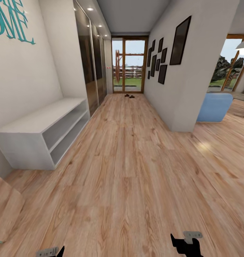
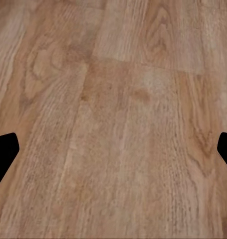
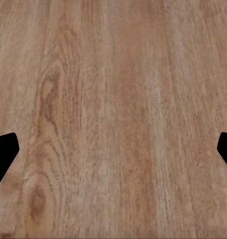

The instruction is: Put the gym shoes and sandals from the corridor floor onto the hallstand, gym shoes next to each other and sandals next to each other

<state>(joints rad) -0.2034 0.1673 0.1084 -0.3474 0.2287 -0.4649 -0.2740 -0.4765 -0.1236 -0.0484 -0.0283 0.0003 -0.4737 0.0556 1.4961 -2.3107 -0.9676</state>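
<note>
Far down the corridor floor [image 1: 129, 160], in front of the glass door, lie two small dark brown shapes, the two sandals [image 1: 129, 96], side by side and too small for detail. The gym shoes and the hallstand are out of view. My left gripper [image 1: 59, 251] and right gripper [image 1: 186, 244] hang low at the near edge of the head view, a long way from the sandals. In the wrist views the left gripper [image 2: 113, 149] and the right gripper [image 3: 113, 149] are open, with black fingertips [image 2: 3, 152] [image 3: 3, 152] wide apart over bare planks.
A white two-shelf bench [image 1: 46, 134] stands against the left wall under teal lettering [image 1: 13, 19]. Dark mirrored wardrobe doors [image 1: 89, 60] follow it. A wall corner [image 1: 182, 107] juts in on the right, with a blue seat [image 1: 214, 107] beyond. A wooden panel [image 1: 5, 207] sits near left.
</note>
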